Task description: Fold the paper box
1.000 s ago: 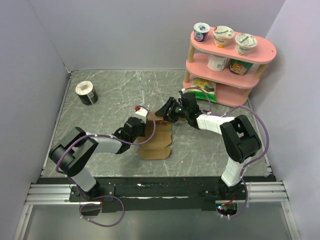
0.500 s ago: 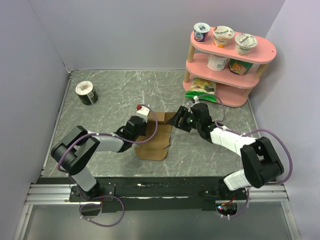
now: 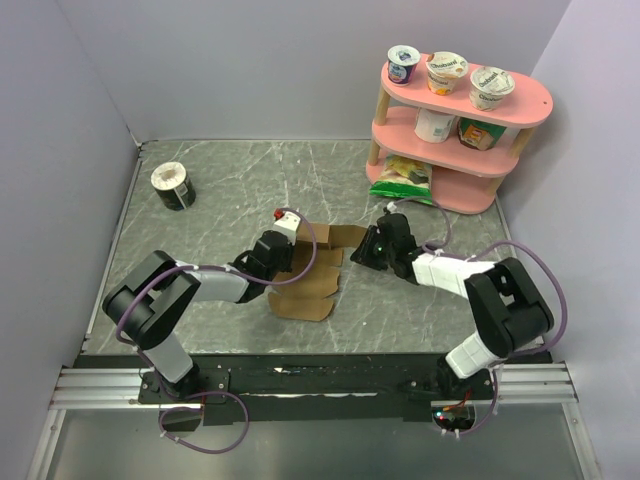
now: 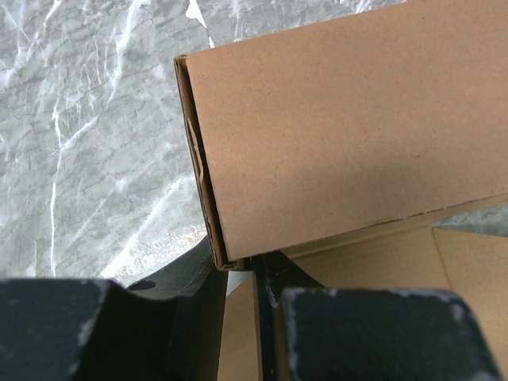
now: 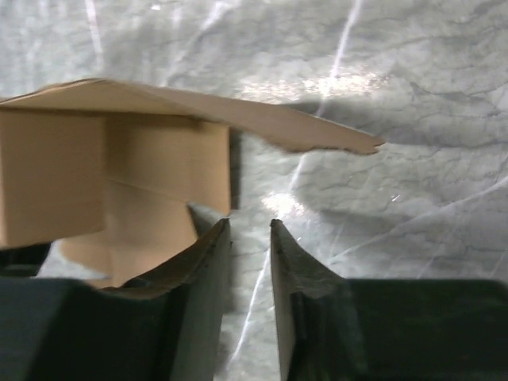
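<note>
The paper box (image 3: 312, 285) is a plain brown cardboard sheet, partly folded, lying mid-table. My left gripper (image 3: 283, 262) is at its left side, shut on a doubled-over edge of the paper box (image 4: 341, 143); the folded corner sits between the fingertips of the left gripper (image 4: 238, 266). My right gripper (image 3: 366, 250) is just right of the sheet, low over the table. In the right wrist view the right gripper (image 5: 250, 226) has its jaws a small gap apart with only table between them. A raised flap of the box (image 5: 159, 171) stands ahead and to the left.
A round black-and-white tub (image 3: 172, 186) stands at the back left. A pink three-tier shelf (image 3: 455, 190) with yogurt cups is at the back right, with a green packet (image 3: 405, 175) on the bottom tier. Grey walls enclose the table.
My right gripper has drawn back to the right and down, off the box's far flap, which it held up before. The left gripper has stayed on the box's left edge.
</note>
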You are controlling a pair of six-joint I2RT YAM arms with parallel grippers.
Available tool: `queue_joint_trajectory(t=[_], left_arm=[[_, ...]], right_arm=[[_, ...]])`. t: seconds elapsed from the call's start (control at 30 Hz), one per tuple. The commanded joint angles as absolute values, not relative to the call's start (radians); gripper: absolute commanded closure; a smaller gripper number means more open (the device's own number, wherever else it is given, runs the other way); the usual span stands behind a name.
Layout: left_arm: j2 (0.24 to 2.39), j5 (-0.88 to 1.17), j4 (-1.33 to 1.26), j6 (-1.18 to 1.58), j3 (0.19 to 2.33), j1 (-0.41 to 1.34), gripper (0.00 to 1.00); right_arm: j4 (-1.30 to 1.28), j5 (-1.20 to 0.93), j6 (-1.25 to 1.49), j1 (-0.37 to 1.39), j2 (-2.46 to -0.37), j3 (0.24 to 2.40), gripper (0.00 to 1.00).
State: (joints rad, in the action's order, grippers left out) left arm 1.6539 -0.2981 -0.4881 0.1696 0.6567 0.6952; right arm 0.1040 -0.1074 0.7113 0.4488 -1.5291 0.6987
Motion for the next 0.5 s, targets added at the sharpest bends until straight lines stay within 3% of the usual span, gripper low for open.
queue_joint_trajectory(t=[0.0, 0.07, 0.47], left_arm=[[1.669, -0.316, -0.491, 0.176, 0.692, 0.701, 0.78], [1.669, -0.316, -0.488, 0.176, 0.693, 0.701, 0.78], [1.672, -0.313, -0.482, 0.178, 0.698, 0.701, 0.78]], right_arm=[[0.158, -0.061, 0.718, 0.462, -1.589, 0.73, 0.71], [0.158, -0.052, 0.722, 0.462, -1.611, 0.742, 0.75], [0.132, 0.021, 0.721, 0.531, -1.724, 0.842, 0.77]])
